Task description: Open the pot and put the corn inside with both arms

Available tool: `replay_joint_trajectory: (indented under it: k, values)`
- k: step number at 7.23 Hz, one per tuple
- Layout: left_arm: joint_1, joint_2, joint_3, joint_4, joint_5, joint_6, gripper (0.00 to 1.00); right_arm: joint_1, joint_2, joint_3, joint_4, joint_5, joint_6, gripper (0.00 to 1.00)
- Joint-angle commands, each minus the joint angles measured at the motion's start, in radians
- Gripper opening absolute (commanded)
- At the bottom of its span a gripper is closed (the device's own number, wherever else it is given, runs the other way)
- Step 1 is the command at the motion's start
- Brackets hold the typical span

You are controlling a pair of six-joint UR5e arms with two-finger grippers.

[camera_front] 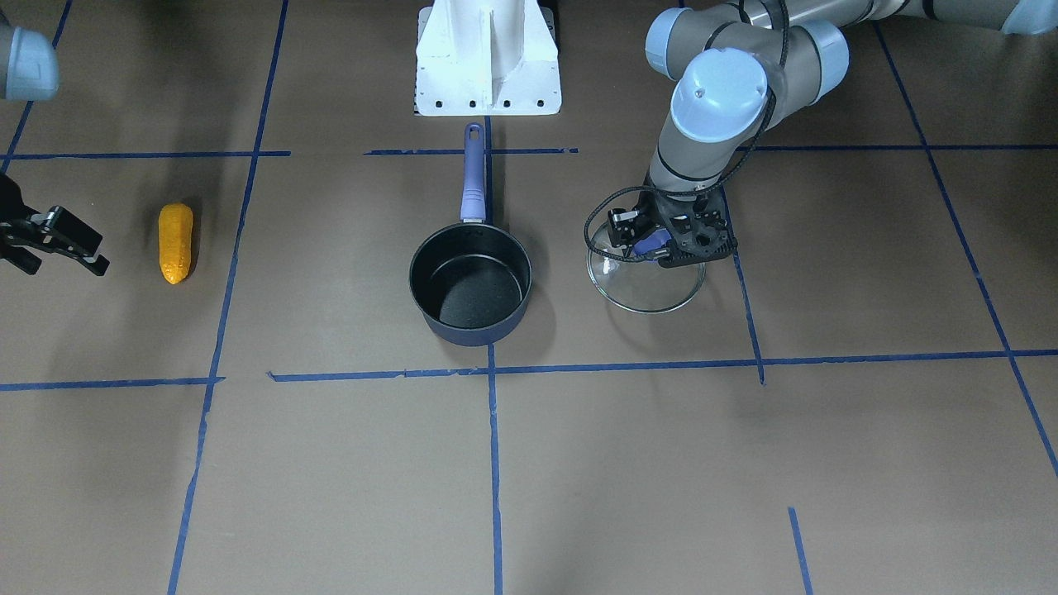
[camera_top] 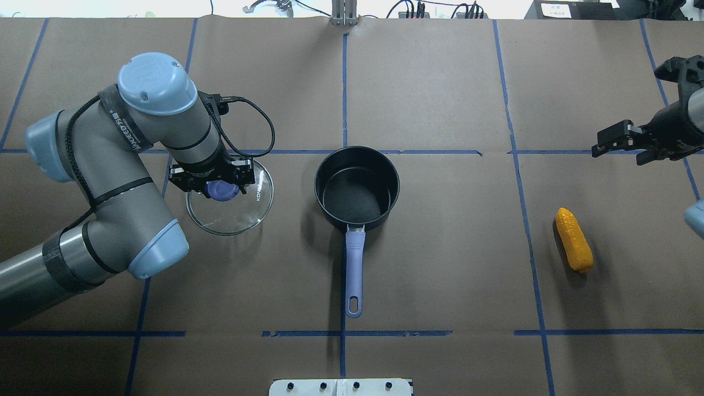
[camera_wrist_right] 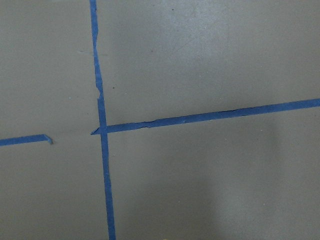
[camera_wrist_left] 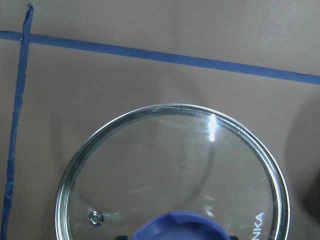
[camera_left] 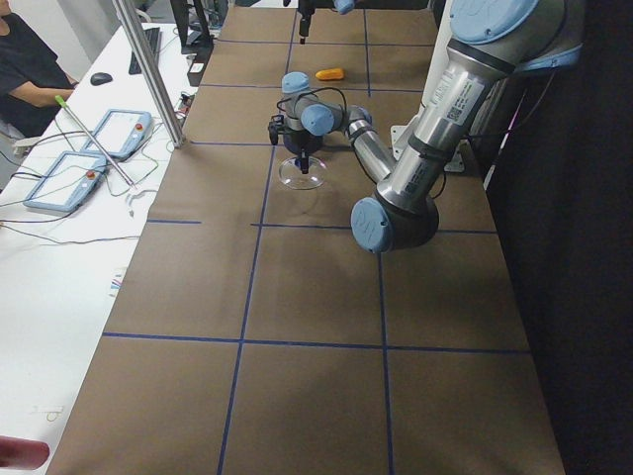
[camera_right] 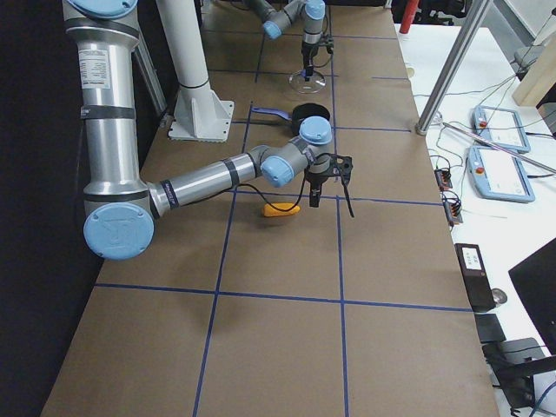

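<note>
The dark navy pot stands open in the middle of the table, its purple-blue handle pointing to the robot; it also shows in the front view. The glass lid hangs just above the table to the pot's left. My left gripper is shut on its purple knob; the wrist view shows the lid from above. The orange-yellow corn lies on the table far right of the pot. My right gripper hovers open and empty beyond the corn, apart from it.
The white pedestal base stands at the robot's edge behind the pot handle. Blue tape lines grid the brown table. A metal post and teach pendants sit on the side desk.
</note>
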Motion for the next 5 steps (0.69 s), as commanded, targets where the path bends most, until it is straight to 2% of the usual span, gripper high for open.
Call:
replay_joint_trajectory:
  k: [1, 3, 5]
  values:
    - [0.000, 0.024, 0.069, -0.094, 0.000, -0.001, 0.18, -0.017, -0.001, 0.000, 0.013, -0.008, 0.019, 1.00]
    - [0.001, 0.024, 0.086, -0.112, -0.001, 0.001, 0.18, -0.017, -0.001, -0.001, 0.013, -0.008, 0.019, 1.00]
    - [0.001, 0.024, 0.099, -0.113, 0.000, 0.002, 0.23, -0.021, -0.004, -0.001, 0.013, -0.008, 0.019, 1.00]
